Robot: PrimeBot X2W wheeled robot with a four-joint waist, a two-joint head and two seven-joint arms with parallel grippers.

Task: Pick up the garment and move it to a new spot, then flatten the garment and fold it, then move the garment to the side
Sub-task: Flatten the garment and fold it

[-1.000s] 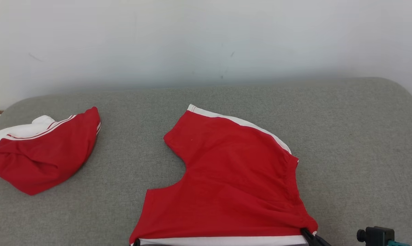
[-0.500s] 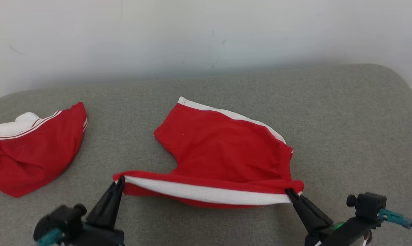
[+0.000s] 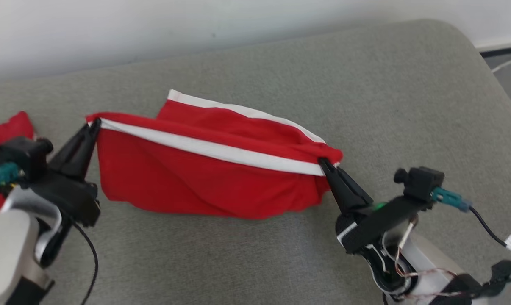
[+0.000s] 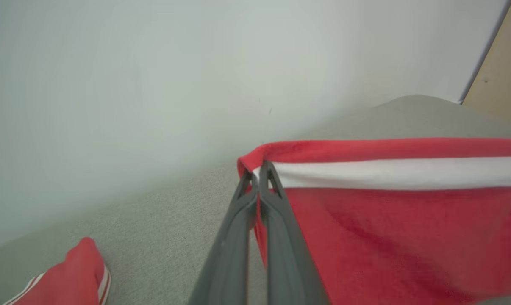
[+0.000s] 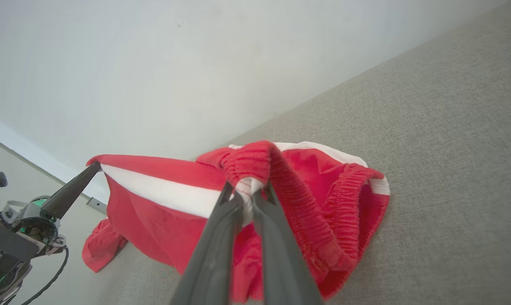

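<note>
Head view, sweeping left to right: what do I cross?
Crumpled red cloth garment at the edge → left tool → stretched red fabric garment with white band, pinched at both ends → right tool → black wrist camera with teal plug.

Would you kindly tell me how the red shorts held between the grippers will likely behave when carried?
The red shorts look floppy: they sag in folds between the left gripper and right gripper. Probably light, since two fingertip pinches hold them up. The gathered waistband may bunch when laid down.
</note>
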